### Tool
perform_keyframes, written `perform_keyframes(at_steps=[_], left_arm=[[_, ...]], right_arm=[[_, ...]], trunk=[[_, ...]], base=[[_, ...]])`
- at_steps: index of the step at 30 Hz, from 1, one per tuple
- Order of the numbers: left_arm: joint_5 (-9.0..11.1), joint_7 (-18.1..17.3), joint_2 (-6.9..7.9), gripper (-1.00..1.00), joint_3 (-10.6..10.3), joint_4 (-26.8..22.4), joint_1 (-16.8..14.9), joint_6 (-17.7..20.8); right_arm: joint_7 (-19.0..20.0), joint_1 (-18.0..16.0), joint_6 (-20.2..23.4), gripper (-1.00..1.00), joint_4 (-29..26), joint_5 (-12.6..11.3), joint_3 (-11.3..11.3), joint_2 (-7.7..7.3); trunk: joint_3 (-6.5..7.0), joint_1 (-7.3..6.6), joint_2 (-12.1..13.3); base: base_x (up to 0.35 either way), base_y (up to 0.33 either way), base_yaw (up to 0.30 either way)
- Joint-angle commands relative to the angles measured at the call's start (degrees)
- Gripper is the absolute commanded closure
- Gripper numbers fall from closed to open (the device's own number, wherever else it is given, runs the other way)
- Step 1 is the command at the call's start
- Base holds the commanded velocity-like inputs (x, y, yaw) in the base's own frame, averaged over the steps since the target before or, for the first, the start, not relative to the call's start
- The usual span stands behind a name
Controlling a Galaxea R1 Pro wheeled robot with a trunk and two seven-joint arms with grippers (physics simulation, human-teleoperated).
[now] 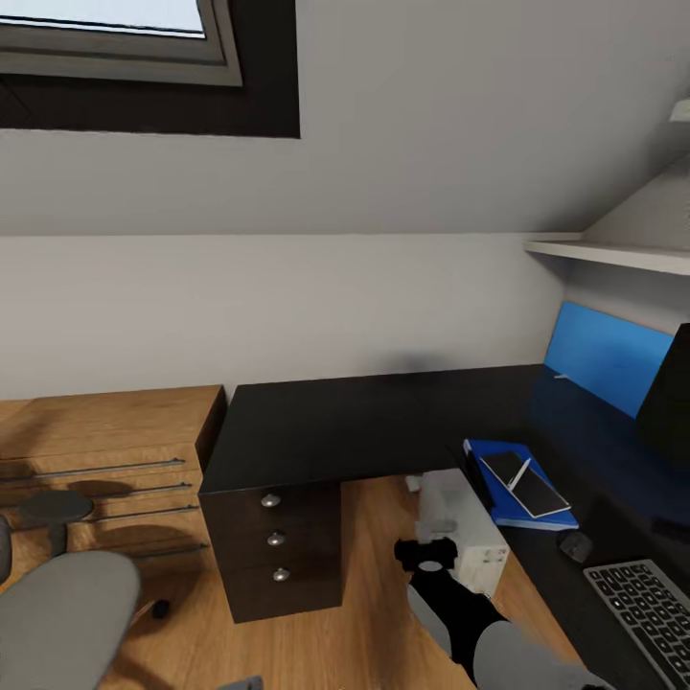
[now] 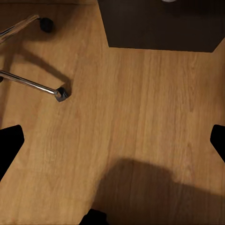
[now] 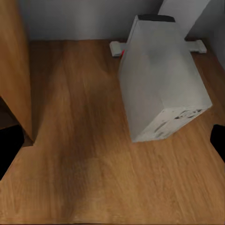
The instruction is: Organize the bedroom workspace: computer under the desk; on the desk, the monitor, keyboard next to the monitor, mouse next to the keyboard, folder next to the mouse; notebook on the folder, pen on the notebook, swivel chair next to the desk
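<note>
Room: sloped grey ceiling with a dark-framed skylight [image 1: 115, 57] at the upper left, light wood floor [image 1: 364, 613].
Desk: the glossy black L-shaped desk [image 1: 355, 422] runs along the wall and turns toward the right; its three-drawer unit [image 1: 276, 551] stands under the left end.
Computer: the white tower [image 1: 465, 527] stands on the floor under the desk, beside the drawer unit and partly hidden by the desk edge; from the right wrist view it [image 3: 161, 79] sits tilted across the boards, rear panel toward the camera.
Folder: the blue folder [image 1: 517, 479] lies flat on the desk's right wing.
Notebook: a dark-looking pad [image 1: 525, 482] lies on top of the folder.
Pen: a thin white stick [image 1: 519, 472] rests across the pad.
Mouse: a small dark lump [image 1: 575, 546] on the desk between folder and keyboard.
Keyboard: grey with dark keys [image 1: 647, 613], at the lower right, cut by the frame edge.
Monitor: a black slab [image 1: 668, 402] at the right edge, mostly cropped.
Chair: grey seat [image 1: 62, 623] at the lower left, well apart from the desk; chrome spokes and a castor [image 2: 58, 93] show on the floor.
Right arm: it reaches forward and down at the lower centre, its black gripper [image 1: 428, 554] above the floor just in front of the tower; fingers spread, holding nothing.
Left gripper: dark fingertips [image 2: 9, 143] at the frame sides, spread wide over bare floor.
</note>
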Motion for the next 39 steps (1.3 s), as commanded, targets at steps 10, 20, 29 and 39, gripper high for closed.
perform_keyframes(at_steps=[10,20,29,39], left_arm=[[0.4,0.4,0.45,-1.00,0.3,0.2,-0.1,0.1],[0.7,-3.5,0.14,-1.00,0.5,9.4,-0.1,0.0],[0.9,-15.8,-0.34,-1.00,0.6,19.4,-0.3,0.0],[0.8,-15.9,-0.47,-1.00,0.6,19.4,-0.3,-1.7]], right_arm=[[9.7,4.0,-16.3,-1.00,16.7,-0.2,1.9,1.11],[12.0,7.4,-22.8,-1.00,20.0,-0.5,1.8,0.96],[12.1,8.8,-30.2,-1.00,21.0,-0.7,1.9,1.17],[12.0,9.5,-37.9,-1.00,21.6,-0.7,1.9,1.13]], trunk=[[1.73,-2.20,4.0],[3.52,-4.40,8.0],[5.14,-6.38,11.6],[6.93,-8.57,15.6]], base=[[-0.011,0.000,0.000],[0.000,0.000,0.000],[0.000,0.000,0.092],[0.000,0.000,0.274]])
